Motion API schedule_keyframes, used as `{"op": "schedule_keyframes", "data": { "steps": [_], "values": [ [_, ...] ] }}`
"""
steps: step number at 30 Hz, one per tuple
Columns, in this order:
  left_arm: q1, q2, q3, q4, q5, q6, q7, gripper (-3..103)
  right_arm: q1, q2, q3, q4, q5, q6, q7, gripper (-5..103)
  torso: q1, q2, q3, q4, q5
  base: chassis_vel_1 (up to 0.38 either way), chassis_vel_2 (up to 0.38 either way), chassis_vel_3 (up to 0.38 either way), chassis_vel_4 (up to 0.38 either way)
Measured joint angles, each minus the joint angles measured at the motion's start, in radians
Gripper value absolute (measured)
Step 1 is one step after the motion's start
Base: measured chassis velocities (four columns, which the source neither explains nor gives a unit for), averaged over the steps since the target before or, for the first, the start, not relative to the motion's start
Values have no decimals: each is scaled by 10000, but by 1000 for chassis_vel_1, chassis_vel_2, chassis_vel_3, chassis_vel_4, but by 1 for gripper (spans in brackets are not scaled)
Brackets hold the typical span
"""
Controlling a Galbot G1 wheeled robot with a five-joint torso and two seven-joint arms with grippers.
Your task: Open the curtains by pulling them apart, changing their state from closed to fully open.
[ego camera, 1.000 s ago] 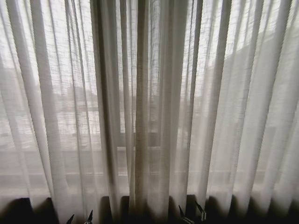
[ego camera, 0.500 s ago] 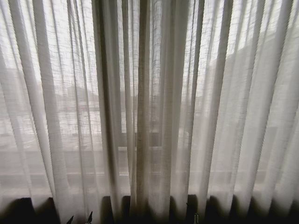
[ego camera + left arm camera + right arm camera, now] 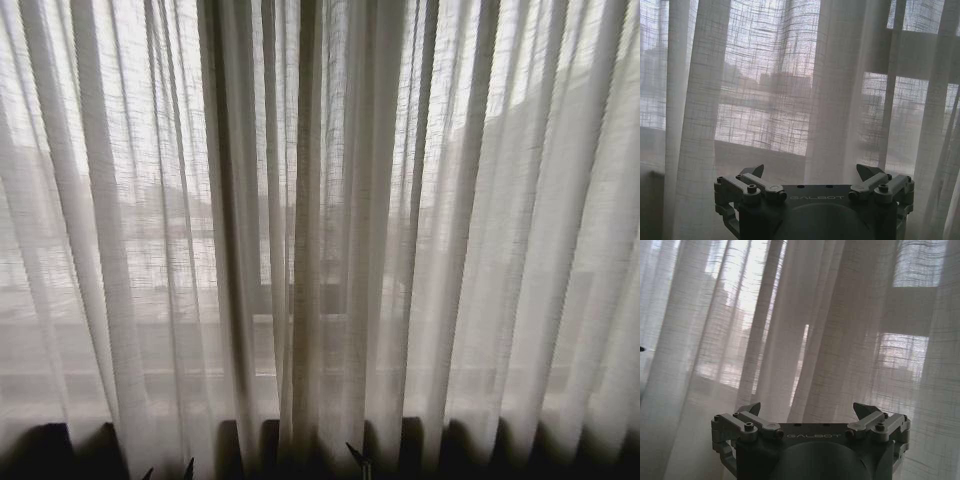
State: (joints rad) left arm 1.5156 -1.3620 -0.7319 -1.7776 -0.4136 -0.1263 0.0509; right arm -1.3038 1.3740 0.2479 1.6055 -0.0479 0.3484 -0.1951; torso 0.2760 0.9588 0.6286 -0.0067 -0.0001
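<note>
Sheer white curtains (image 3: 470, 250), loose crosshatch weave, long vertical pleats (beige-grey where folds bunch), grey metal tools.

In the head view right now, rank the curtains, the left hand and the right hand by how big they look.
1. The curtains, by far.
2-3. The left hand and right hand: just fingertips at the bottom edge, too alike to rank.

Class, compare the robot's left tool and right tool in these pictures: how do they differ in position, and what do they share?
In the head view, the left tool peeks up at the bottom edge left of the dark bunched centre folds; the right tool sits just right of them, nearer the middle and slightly higher. Shared: in each wrist view the tool (left, right) is open, facing the closed curtains, gripping no fabric.
</note>
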Motion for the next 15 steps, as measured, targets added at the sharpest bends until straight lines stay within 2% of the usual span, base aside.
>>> {"op": "schedule_keyframes", "data": {
  "steps": [2, 3, 4, 5, 7, 9, 11, 15],
  "values": [
    [24, -4, -35, -9, -12, -11, -3, 100, 191, -1, -229, -33, 37, -218, 898, 100, 0, 0, 0, 0, 0, 0, 0, 0, 0],
    [24, -4, -35, -9, -12, -11, -3, 100, 191, -1, -229, -33, 37, -218, 898, 100, 0, 0, 0, 0, 0, 0, 0, 0, 0],
    [34, -1, -68, -14, -27, -24, -8, 100, 319, -1, -272, 0, 35, -601, 1926, 100, 0, 0, 1, 0, 0, 0, 0, 0, 0],
    [34, -1, -68, -14, -27, -24, -8, 100, 319, -1, -272, 0, 35, -601, 1926, 100, 0, 0, 1, 0, 0, 0, 0, 0, 0],
    [28, -3, -61, -9, -28, -34, -11, 100, 326, -1, -111, 385, 140, -1331, 2620, 100, 0, 0, 0, -2, 0, 0, 0, 0, 0],
    [20, -11, -36, -6, -27, -35, -12, 100, 325, 0, -39, 536, 215, -1580, 2750, 100, 0, 0, 0, -1, 0, 0, 0, 0, 0],
    [-11, -54, 58, -2, 18, -35, -12, 100, 327, -1, 284, 918, 406, -2145, 2898, 100, 0, 0, 0, -2, -1, 0, 0, 0, 0],
    [-34, -68, 125, -7, 73, -28, -13, 100, 334, 0, 539, 1067, 658, -2231, 2910, 100, 0, 0, 0, -1, 1, 0, 0, 0, 0]
  ]
}}
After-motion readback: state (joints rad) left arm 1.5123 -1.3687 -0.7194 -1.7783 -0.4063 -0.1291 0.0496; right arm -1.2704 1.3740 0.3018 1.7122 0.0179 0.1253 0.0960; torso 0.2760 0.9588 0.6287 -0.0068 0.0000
